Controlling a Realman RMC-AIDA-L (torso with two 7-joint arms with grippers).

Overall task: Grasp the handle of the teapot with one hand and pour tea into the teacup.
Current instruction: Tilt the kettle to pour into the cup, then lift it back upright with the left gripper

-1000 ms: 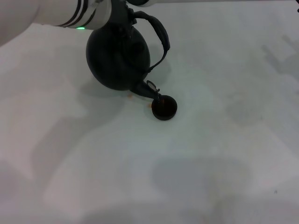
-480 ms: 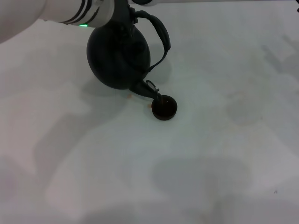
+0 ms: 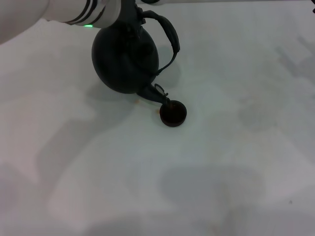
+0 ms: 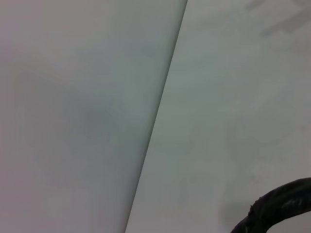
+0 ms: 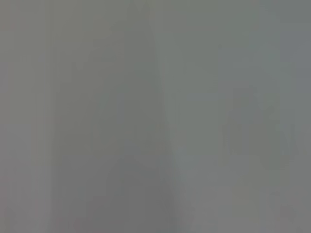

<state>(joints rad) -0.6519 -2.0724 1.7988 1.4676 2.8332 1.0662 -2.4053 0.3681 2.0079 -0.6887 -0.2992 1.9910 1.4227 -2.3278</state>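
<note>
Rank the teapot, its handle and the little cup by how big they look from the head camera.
1. teapot, by far the largest.
2. handle, a thin arch over it.
3. teacup, smallest, under the spout.

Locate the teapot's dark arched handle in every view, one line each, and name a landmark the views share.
Head view: the dark, rough arched handle loops over the round black teapot, upper centre-left.
Left wrist view: a short rough piece of it shows at the lower right corner.
Right wrist view: not in it.
Shared landmark: the pale tabletop.
</note>
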